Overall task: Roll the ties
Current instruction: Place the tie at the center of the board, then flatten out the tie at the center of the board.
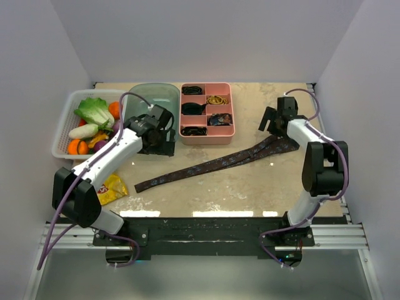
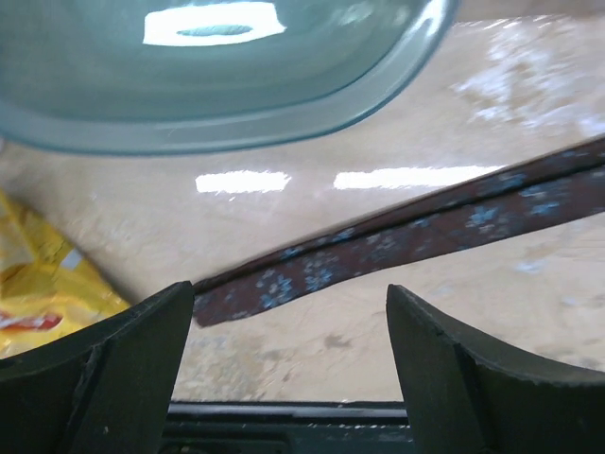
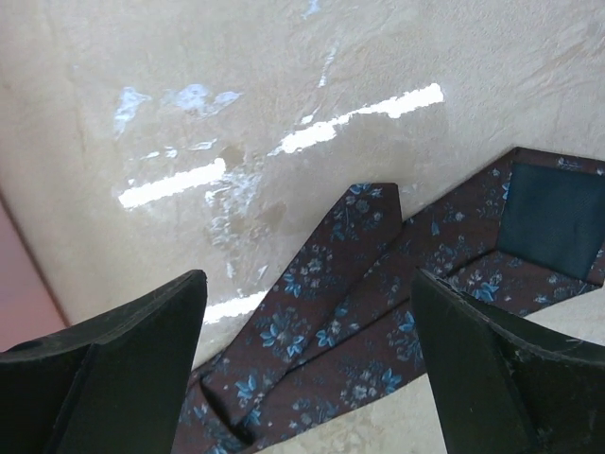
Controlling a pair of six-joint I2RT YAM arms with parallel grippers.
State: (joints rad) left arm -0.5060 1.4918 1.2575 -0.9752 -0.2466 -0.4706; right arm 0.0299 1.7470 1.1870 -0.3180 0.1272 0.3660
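Hovering wide apart and empty, the left gripper (image 2: 288, 369) and right gripper (image 3: 307, 369) should, I'd say, pinch the long maroon blue-flowered fabric tie (image 1: 212, 164) squarely, then roll evenly.

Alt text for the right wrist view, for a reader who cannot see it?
A maroon tie with blue flowers lies folded over itself on the beige table, framed by the two black fingers of the open right gripper.

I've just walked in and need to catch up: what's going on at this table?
Two robot arms are working on a maroon flowered tie, which lies stretched out, not rolled, diagonally across the table. The left claw is open and faces the tie's narrow end. The right claw is open just above the wide end. Neither holds anything.
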